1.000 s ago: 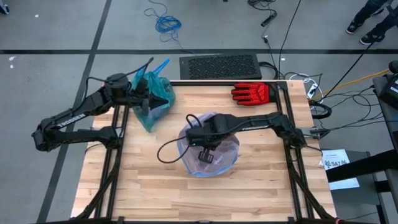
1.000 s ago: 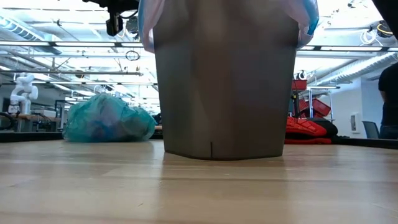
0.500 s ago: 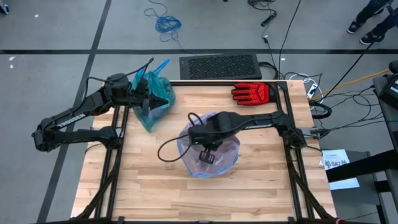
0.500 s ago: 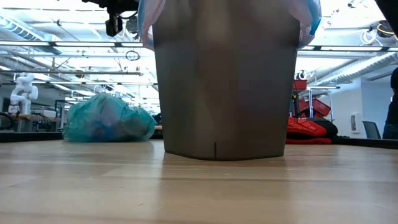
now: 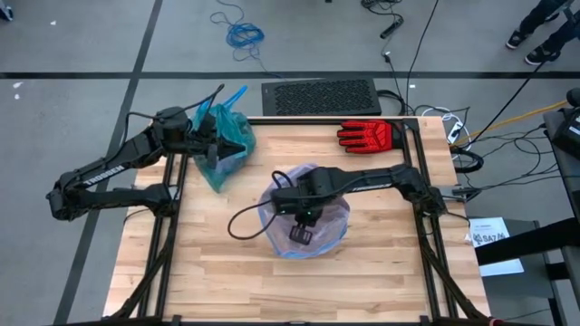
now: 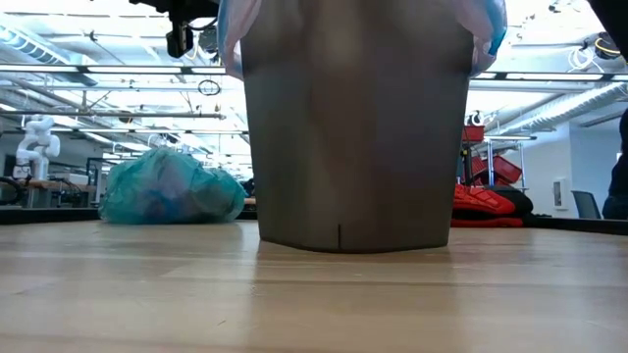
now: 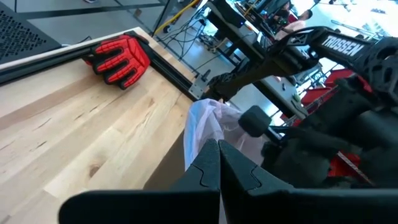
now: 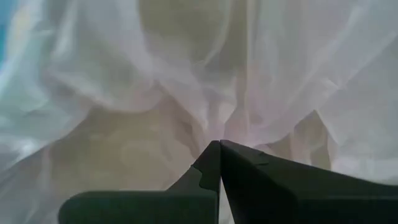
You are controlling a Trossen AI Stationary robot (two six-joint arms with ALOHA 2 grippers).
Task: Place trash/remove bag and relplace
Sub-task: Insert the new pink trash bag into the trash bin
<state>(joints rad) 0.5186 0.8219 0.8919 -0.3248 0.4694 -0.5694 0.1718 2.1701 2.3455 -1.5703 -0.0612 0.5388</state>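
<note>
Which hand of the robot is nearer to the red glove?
The right hand. It is down inside the pink bag in the bin, in front of the red glove. The left hand is farther away, high above the teal bag.

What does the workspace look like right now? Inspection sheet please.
Surface: wooden table, bare around the bin.
Job's things: teal bag full, lying at the table's far left; grey bin mid-table, lined with the pale pink bag.
Clutter: red glove at the far edge.
Grippers: left gripper shut, high above the teal bag, holding nothing seen; right gripper shut, down inside the pink liner.
Cables: blue cable and black leads on the floor; black cable looped off the right arm.
Surroundings: black mat behind the table; a person's feet at the top right.
</note>
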